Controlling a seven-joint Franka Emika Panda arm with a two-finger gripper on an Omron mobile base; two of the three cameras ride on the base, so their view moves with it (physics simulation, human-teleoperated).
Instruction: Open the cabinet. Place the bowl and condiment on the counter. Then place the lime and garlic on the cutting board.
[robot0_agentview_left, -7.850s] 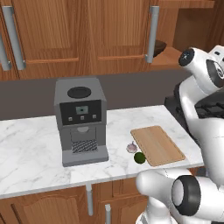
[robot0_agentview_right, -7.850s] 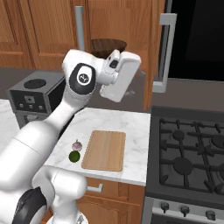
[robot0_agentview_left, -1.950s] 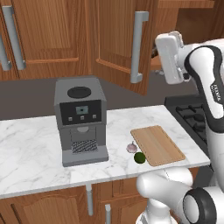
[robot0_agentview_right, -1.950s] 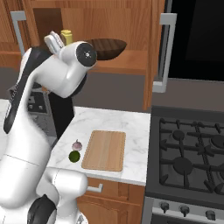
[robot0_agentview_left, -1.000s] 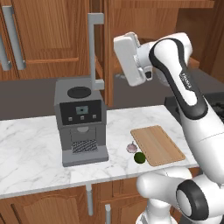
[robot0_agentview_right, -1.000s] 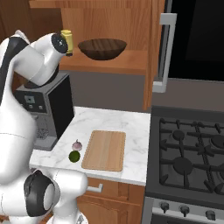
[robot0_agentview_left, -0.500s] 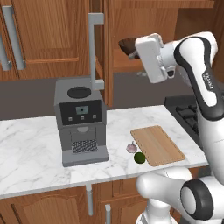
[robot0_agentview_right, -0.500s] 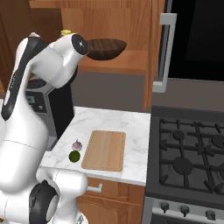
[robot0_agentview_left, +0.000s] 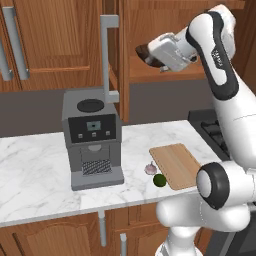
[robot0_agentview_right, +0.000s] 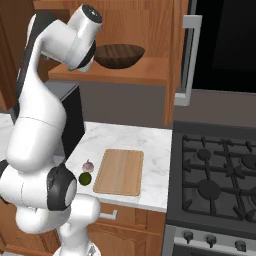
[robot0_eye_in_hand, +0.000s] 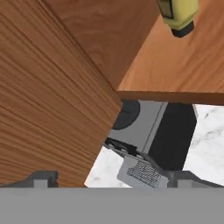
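arm (robot0_agentview_left: 227, 95): glossy white, rounded tubular links | joints: dark grey round caps (one large disc low on the body) | hand (robot0_agentview_left: 170, 50): boxy, white, with a pale grey face | lettering: small dark text along the upper link, too small to read

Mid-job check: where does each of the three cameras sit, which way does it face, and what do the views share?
Left base view: behind-left, facing the coffee machine and open cabinet; arm rises right.
Right base view: behind-right, facing the bowl, cutting board, hob; arm rises left.
Hand view: on the hand, rolled, facing down past the shelf to the coffee machine.
Base views share the lime and garlic.
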